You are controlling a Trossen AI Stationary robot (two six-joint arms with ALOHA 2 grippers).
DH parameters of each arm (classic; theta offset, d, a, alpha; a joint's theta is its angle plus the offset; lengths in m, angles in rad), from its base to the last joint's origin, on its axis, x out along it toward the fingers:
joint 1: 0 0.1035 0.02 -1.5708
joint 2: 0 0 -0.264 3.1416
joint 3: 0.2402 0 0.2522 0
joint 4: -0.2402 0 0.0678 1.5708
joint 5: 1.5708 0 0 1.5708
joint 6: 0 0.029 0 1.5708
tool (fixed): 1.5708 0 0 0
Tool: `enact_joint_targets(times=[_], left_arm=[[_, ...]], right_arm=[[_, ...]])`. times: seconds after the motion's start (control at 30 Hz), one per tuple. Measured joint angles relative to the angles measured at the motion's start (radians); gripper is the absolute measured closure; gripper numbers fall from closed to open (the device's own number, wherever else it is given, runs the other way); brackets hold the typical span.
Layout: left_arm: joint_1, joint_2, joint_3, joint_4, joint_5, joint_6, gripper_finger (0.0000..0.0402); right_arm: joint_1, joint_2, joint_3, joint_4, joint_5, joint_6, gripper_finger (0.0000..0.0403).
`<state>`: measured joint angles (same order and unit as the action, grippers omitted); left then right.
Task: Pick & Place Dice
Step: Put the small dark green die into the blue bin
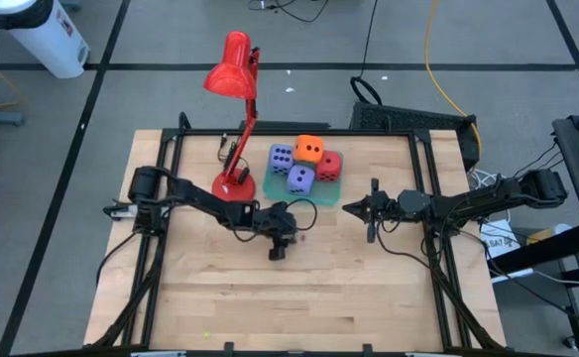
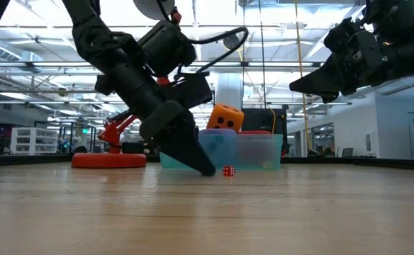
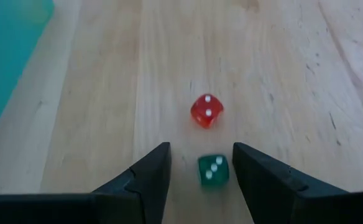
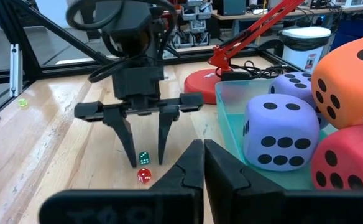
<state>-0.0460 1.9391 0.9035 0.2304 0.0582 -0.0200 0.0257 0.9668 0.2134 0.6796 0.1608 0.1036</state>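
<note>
Four big foam dice sit in the teal tray [image 1: 273,189]: two purple-blue [image 1: 281,157] [image 1: 300,179], one orange [image 1: 309,150] stacked on the others, and one red [image 1: 329,165]. My left gripper [image 3: 200,165] is open with its tips down at the table, near of the tray. A small green die [image 3: 213,170] lies on the wood between its fingers, untouched. A small red die [image 3: 206,111] lies just beyond the fingertips. My right gripper [image 4: 203,155] is shut and hovers right of the tray [image 4: 231,106].
A red desk lamp stands left of the tray, with its base [image 1: 232,185] by my left arm and its head [image 1: 232,69] beyond the far edge. Black frame rails run along the table's sides. Bare wood stretches toward the near edge.
</note>
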Motion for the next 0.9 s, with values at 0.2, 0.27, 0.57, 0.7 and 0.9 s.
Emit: enact_joint_targets(times=[0.2, 0.27, 0.57, 0.7, 0.9], left_arm=[[-0.001, 0.010, -0.001, 0.056, -0.015, -0.031, 0.0215], [0.000, 0.012, -0.002, 0.073, -0.023, -0.052, 0.0215], [-0.002, 0.012, -0.002, 0.061, -0.024, -0.063, 0.0268], [-0.001, 0.012, -0.002, 0.060, -0.036, -0.065, 0.0319], [-0.010, 0.012, -0.002, 0.067, -0.036, -0.054, 0.0361]], right_arm=[[0.000, 0.000, 0.000, -0.002, 0.000, -0.011, 0.0401], [0.000, 0.000, 0.000, 0.001, 0.000, -0.011, 0.0402], [0.000, 0.000, 0.000, -0.001, 0.000, -0.021, 0.0402], [0.000, 0.000, 0.000, -0.002, 0.000, -0.023, 0.0401], [0.000, 0.000, 0.000, -0.002, 0.000, -0.023, 0.0402]])
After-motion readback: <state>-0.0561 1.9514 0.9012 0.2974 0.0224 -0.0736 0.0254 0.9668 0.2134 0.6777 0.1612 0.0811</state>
